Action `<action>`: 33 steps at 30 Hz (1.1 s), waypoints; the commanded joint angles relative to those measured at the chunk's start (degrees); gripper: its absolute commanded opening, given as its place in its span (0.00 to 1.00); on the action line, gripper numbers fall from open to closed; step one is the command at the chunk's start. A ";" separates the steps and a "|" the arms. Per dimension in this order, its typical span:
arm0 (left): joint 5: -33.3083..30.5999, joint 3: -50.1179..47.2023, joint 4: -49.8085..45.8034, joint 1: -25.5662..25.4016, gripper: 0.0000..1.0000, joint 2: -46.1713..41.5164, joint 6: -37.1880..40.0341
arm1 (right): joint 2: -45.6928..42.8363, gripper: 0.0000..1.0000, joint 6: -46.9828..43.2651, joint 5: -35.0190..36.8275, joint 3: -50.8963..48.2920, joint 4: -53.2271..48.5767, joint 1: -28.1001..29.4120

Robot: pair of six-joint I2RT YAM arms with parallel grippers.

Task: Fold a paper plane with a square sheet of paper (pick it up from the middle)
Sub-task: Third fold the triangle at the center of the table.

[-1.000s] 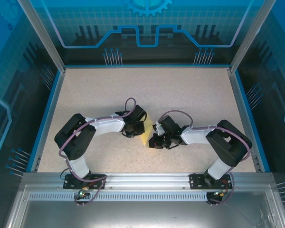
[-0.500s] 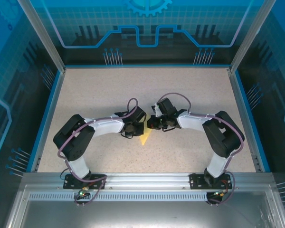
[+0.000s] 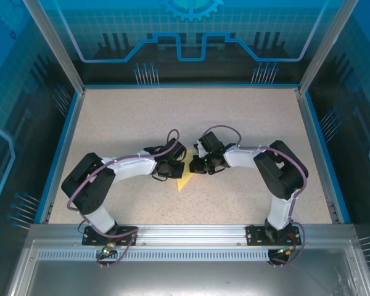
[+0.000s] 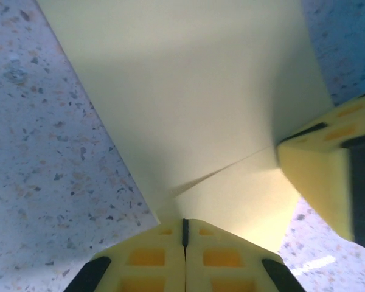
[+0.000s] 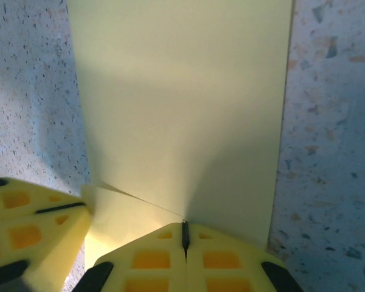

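The yellow paper lies folded on the speckled table, showing as a narrow triangle with its point toward the near left. My left gripper and right gripper meet over its middle, almost touching. In the left wrist view the left gripper is shut, its tips resting on the paper beside a folded flap; one of the right gripper's fingers stands at the right. In the right wrist view the right gripper is shut on top of the paper, where a crease runs to its tips.
A speckled beige table lies inside a blue rim, with metal posts at the corners. An aluminium rail carries both arm bases at the near edge. Open table lies behind and beside the arms.
The right arm has moved away from me, keeping its gripper next to the left one. The paper now shows as a narrower pointed triangle.
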 commanded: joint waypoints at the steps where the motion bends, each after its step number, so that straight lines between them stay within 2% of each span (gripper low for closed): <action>1: 3.13 -1.02 0.49 0.17 0.09 -5.80 -6.59 | -0.74 0.00 3.98 3.55 -2.79 -2.36 1.44; 3: 4.02 -4.01 3.33 -0.34 0.15 -9.16 -12.33 | -1.84 0.00 6.29 4.58 -4.17 -1.86 2.03; 5: 4.86 -7.66 6.82 -1.17 0.15 -11.80 -18.02 | -3.02 0.00 9.04 6.01 -5.96 -1.53 2.95; 9: 5.82 -14.12 13.18 -5.02 0.11 -14.81 -26.14 | -4.89 0.00 13.26 7.74 -7.72 -0.86 4.36; 12: 4.68 -16.87 13.69 -6.92 0.05 -15.63 -29.45 | -5.92 0.00 14.44 8.31 -8.24 -0.58 4.48; 15: 3.26 -19.19 12.56 -7.12 0.02 -15.44 -30.97 | -6.17 0.00 13.74 8.32 -7.76 -1.29 4.40; 22: 5.71 -22.56 16.37 -7.47 0.00 -12.98 -33.34 | -5.80 0.00 12.53 6.65 -6.11 -1.13 4.35; 33: 2.75 -21.11 9.78 -7.65 0.00 -12.09 -32.90 | -11.49 0.00 6.37 3.11 -6.73 3.55 6.17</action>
